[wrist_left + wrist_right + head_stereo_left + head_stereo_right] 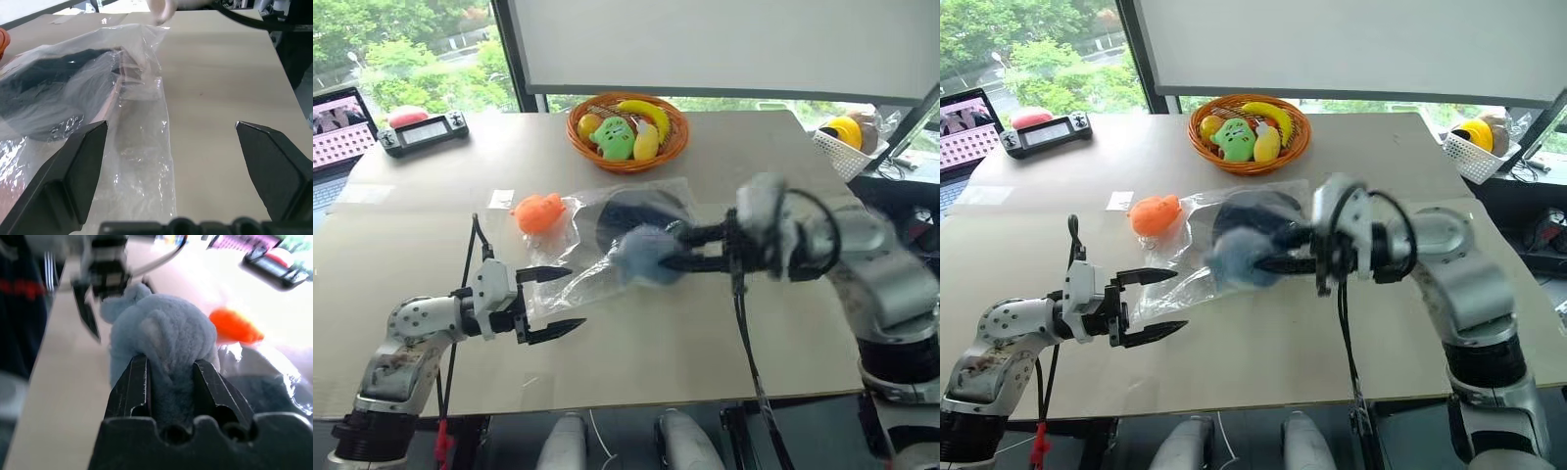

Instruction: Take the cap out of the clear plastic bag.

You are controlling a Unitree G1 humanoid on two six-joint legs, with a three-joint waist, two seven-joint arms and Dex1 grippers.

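Tabletop: clear plastic bag (607, 245) touching left gripper (548, 304).

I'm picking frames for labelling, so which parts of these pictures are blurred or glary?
Left eye view: the right tool and the grey-blue plush it grips are motion-smeared; the left tool is crisp. Left wrist view: glossy highlights on the clear plastic bag. Right wrist view: the orange plush toy is soft.

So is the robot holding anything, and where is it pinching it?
Its right hand pinches the grey-blue plush by one bunched-up edge. Its left hand holds nothing.
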